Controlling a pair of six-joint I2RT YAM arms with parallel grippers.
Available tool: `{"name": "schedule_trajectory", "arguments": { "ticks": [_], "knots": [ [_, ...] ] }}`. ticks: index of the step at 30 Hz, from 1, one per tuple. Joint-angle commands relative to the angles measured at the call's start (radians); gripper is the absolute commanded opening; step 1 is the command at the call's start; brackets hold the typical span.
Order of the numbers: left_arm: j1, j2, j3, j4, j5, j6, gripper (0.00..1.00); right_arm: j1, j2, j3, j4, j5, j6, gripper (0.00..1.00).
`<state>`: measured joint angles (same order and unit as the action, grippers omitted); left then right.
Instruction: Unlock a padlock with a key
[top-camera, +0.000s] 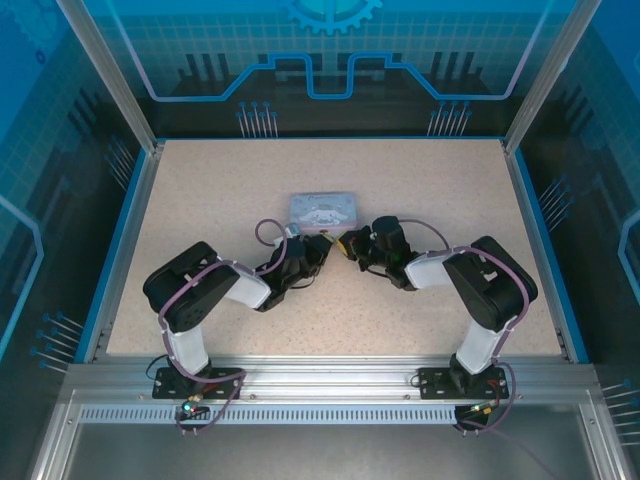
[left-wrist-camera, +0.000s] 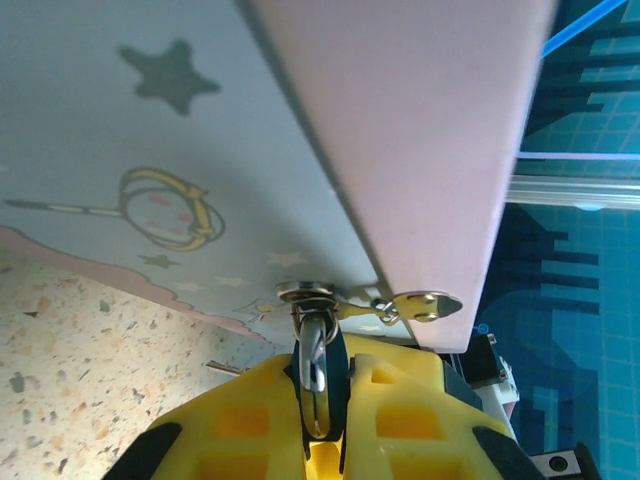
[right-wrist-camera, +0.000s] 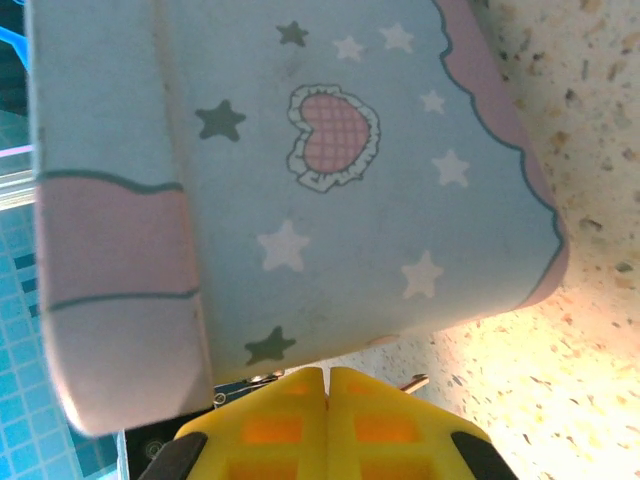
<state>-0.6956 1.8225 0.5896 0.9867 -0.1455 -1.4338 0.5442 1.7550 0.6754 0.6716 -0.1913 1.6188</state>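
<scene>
Left gripper (left-wrist-camera: 320, 400) clamped on padlock (left-wrist-camera: 314, 365) at tin (left-wrist-camera: 150, 150) latch (left-wrist-camera: 420, 305). Right gripper (right-wrist-camera: 327, 385) clenched tight beside tin, contents unclear.

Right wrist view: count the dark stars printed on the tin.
3 dark stars on the tin: one by the top edge, one left of the heart, one just above the right gripper. More may be hidden.

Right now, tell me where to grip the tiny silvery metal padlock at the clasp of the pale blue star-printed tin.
Pinch the tiny metal padlock across its flat faces, low on the body, coming from the near side of the pale blue tin. It sits edge-on at the metal hasp, so its thin width fits between fingers. The left gripper seems to hold it this way.
</scene>
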Motion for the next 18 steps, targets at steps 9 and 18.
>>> {"name": "schedule_trajectory", "arguments": {
  "ticks": [9, 18],
  "knots": [
    [-0.064, 0.015, -0.007, 0.125, 0.264, 0.051, 0.0, 0.047, -0.013, 0.072, 0.111, -0.206, 0.011, 0.0],
    [-0.049, 0.007, -0.011, 0.117, 0.228, -0.034, 0.0, 0.025, -0.102, 0.043, 0.03, -0.202, -0.074, 0.59]
  ]
}}
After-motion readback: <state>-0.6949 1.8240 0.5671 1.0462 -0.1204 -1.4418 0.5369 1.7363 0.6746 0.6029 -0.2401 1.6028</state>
